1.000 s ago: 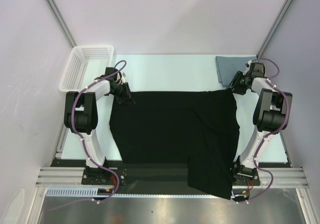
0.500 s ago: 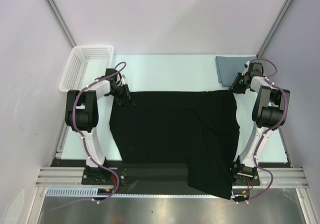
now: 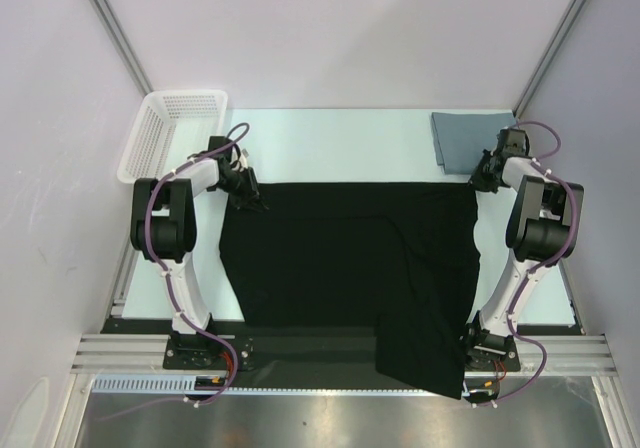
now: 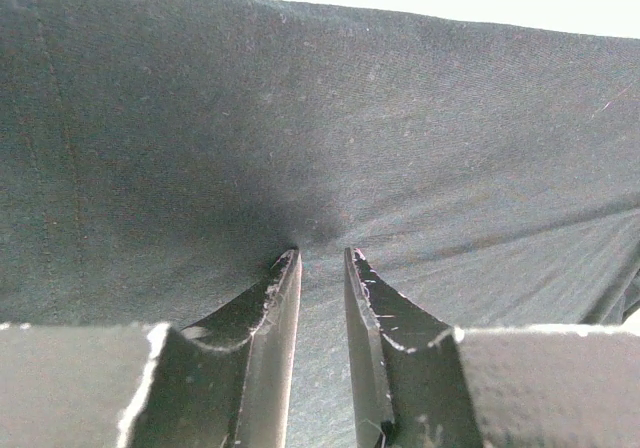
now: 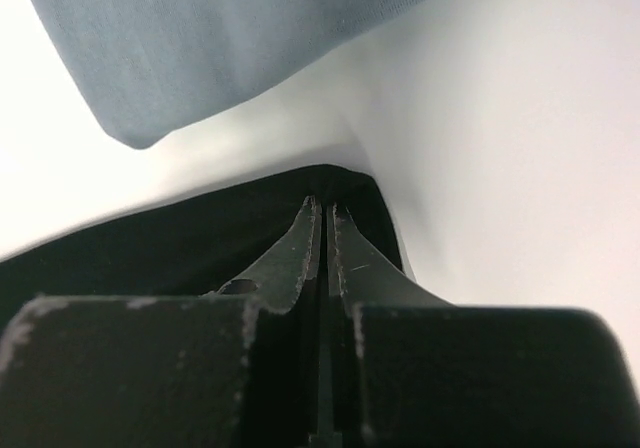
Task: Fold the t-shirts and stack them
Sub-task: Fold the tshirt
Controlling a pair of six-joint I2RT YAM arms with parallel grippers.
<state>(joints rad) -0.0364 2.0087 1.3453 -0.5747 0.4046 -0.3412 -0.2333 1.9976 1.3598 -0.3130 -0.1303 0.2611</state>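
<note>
The black t-shirt (image 3: 340,258) lies spread over the middle of the table, and its near right part hangs over the front rail. My left gripper (image 3: 250,198) is at its far left corner, fingers slightly apart on the black cloth (image 4: 400,118), seen close up in the left wrist view (image 4: 320,253). My right gripper (image 3: 481,179) is at the far right corner, and its fingers (image 5: 324,206) are pinched on the black corner (image 5: 150,248). The slate grey-blue t-shirt (image 3: 468,136) lies folded at the back right, also seen in the right wrist view (image 5: 230,38).
A white mesh basket (image 3: 170,133) stands at the back left beside the left arm. Grey walls close in the table on three sides. The metal rail (image 3: 330,353) runs along the front edge under the hanging cloth.
My right gripper has moved a little right and nearer, drawing the shirt's far right corner outward so the far edge lies straighter. The left gripper has hardly moved.
</note>
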